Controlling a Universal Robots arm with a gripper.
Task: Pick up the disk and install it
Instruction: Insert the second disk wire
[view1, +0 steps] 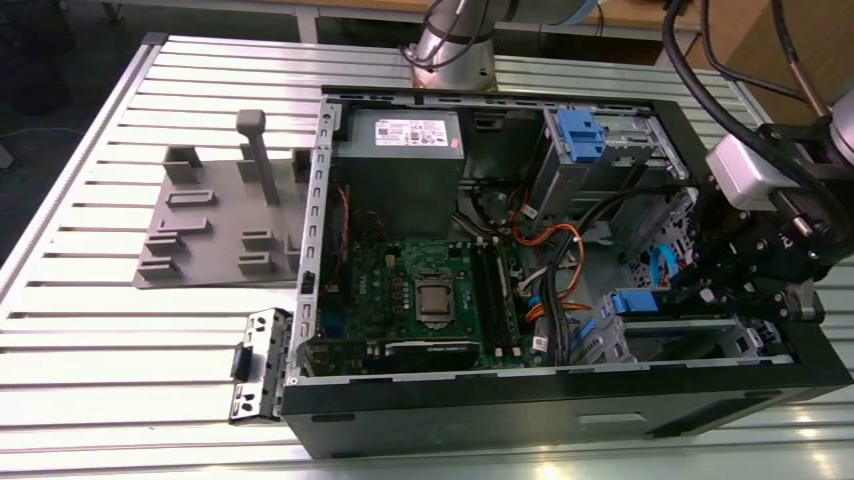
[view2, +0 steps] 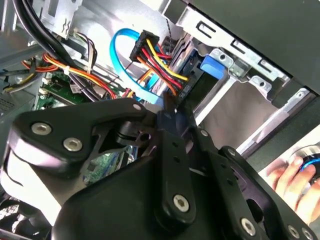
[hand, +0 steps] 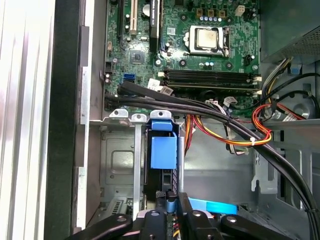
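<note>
The disk (hand: 164, 150) stands on edge inside the drive bay of the open computer case (view1: 441, 415), its blue carrier tab facing the motherboard. The same blue tab appears as the disk (view2: 212, 66) in the second wrist view, and as the disk (view1: 638, 300) at the case's corner on the exterior view's right. My gripper (hand: 170, 201) hangs over the disk's other end. Its fingertips are slightly apart, so the gripper (view2: 167, 107) is partly open, beside a blue data cable (view2: 120, 47). I see nothing held between the fingers. In the exterior view the gripper (view1: 731, 300) is just above that bay.
Bundled black, red and yellow cables (hand: 235, 130) cross between the bay and the motherboard (view1: 414, 290). The grey power supply (view1: 398, 150) and a grey cage with a blue latch (view1: 587, 135) sit at the case's far side. A grey fixture (view1: 214, 220) lies on the slatted table. A hand (view2: 287, 175) is nearby.
</note>
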